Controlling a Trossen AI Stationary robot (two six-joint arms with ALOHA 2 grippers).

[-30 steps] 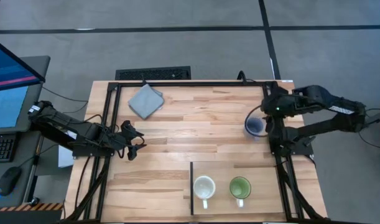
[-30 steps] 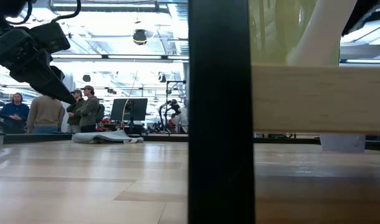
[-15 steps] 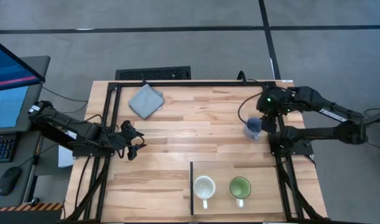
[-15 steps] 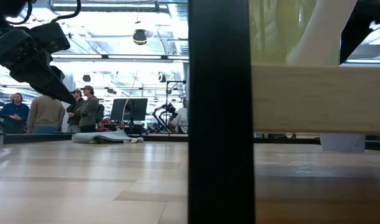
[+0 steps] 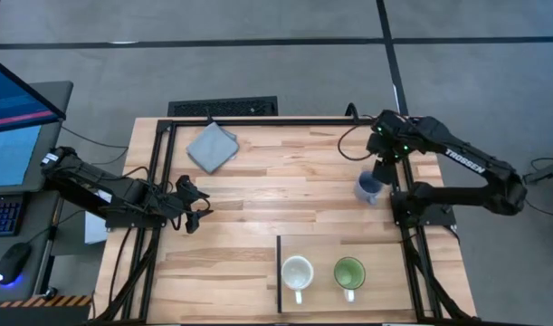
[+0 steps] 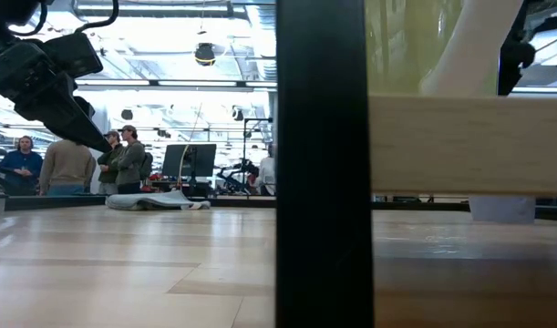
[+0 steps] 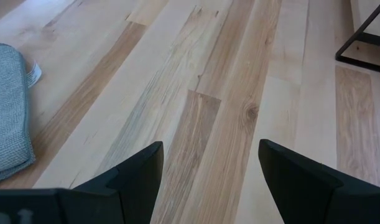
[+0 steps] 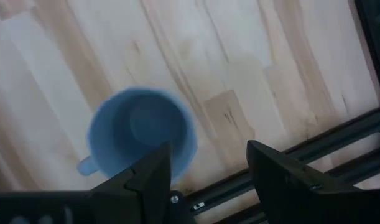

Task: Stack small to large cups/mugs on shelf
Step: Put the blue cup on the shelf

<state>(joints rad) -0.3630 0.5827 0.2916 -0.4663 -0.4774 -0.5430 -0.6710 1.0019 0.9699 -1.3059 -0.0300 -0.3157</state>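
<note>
planked table (image 5: 276,181); people (image 6: 68,164) in room behind; both jaws wide, blue-grey mug (image 8: 142,135) loose.

The right end effector (image 5: 382,169) hangs near the counter's right edge, fingers (image 8: 149,177) spread apart, arm folded. The left end effector (image 5: 200,201) waits low at the left side, fingers (image 7: 140,174) parted.

My dark left finger partly hides a blue-grey mug (image 5: 368,187); cream-white (image 5: 297,272) and bright green (image 5: 349,273) mugs sit on pale wood (image 5: 385,258).
</note>
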